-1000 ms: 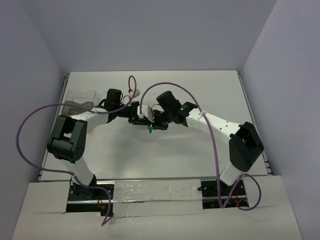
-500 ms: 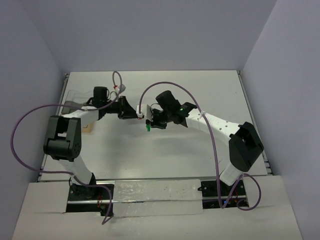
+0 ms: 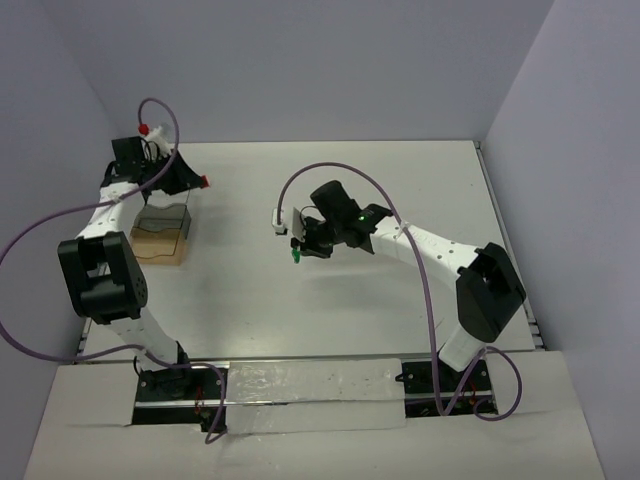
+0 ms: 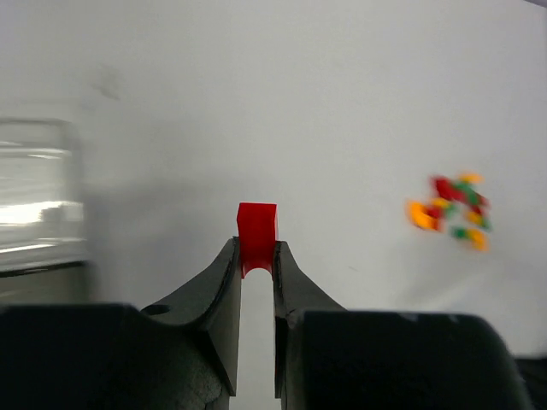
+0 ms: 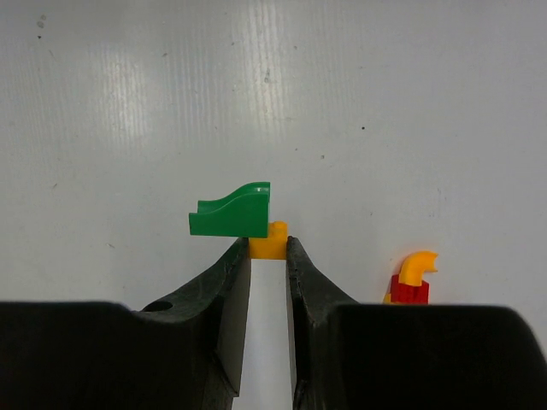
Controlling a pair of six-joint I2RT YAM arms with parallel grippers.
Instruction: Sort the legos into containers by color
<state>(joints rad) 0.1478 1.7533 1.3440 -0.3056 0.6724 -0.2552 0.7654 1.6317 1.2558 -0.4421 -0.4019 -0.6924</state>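
legos (image 4: 449,212), walled white table (image 3: 400,190), left end effector (image 4: 255,253) pinching red brick (image 4: 257,224), right end effector (image 5: 267,248) pinching orange brick (image 5: 270,242)

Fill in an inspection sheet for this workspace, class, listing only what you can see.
Surface: white table, matt, no spills seen.
Job's things: containers at the far left, clear over a tan base, contents too small to tell; loose legos in red, green and orange heaped on the table.
Clutter: nothing seen.
Grippers: left gripper near the containers, jaws shut on a red lego; right gripper mid-table, jaws shut on an orange lego with a green lego apparently attached.
Cables: purple cables loop from both arms, clear of the legos.
Surroundings: plain pale walls on three sides.
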